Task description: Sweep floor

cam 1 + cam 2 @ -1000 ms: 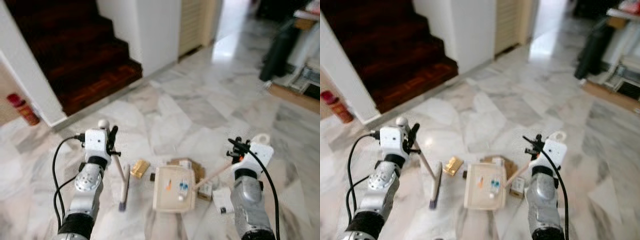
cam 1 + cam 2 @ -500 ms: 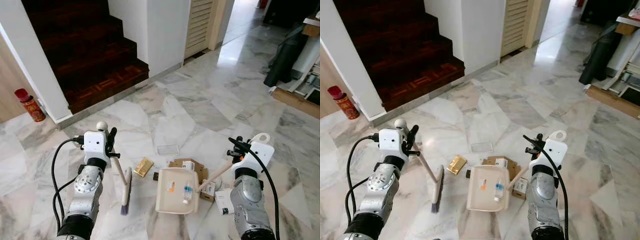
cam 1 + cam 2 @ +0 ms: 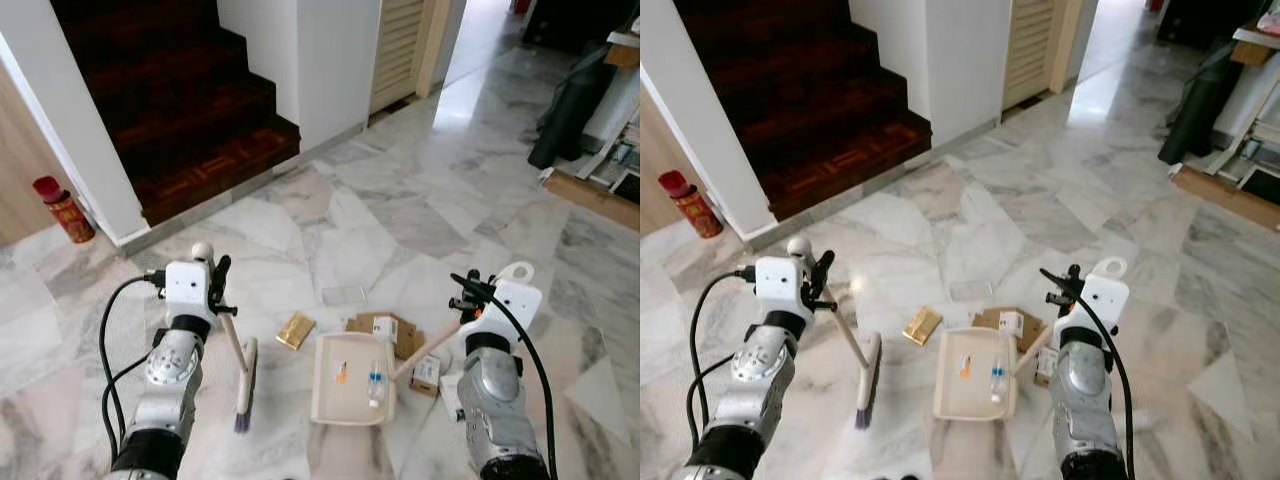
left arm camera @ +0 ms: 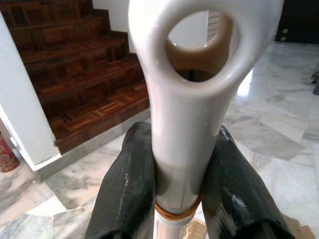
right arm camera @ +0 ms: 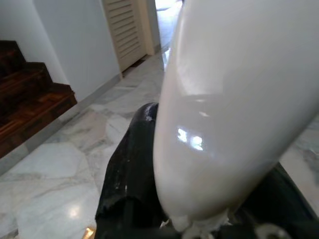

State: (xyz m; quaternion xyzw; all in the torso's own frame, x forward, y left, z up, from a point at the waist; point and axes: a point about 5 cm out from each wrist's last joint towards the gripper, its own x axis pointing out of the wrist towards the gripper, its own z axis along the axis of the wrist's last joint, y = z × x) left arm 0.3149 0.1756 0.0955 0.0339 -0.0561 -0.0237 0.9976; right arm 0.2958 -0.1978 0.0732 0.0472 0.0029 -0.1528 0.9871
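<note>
Left of the dustpan (image 3: 352,381), a red can (image 3: 64,209) stands by the dark staircase (image 3: 180,100). The left gripper (image 4: 172,196) clamps the broom (image 3: 243,372) handle, its bristles on the marble floor (image 3: 380,220). A gold packet (image 3: 296,329) lies between broom and dustpan. The dustpan holds small litter. Cardboard boxes (image 3: 395,335) crowd just behind it. The right gripper (image 3: 468,297) grips the dustpan's handle.

Silver arms, white wrist modules, black cables
</note>
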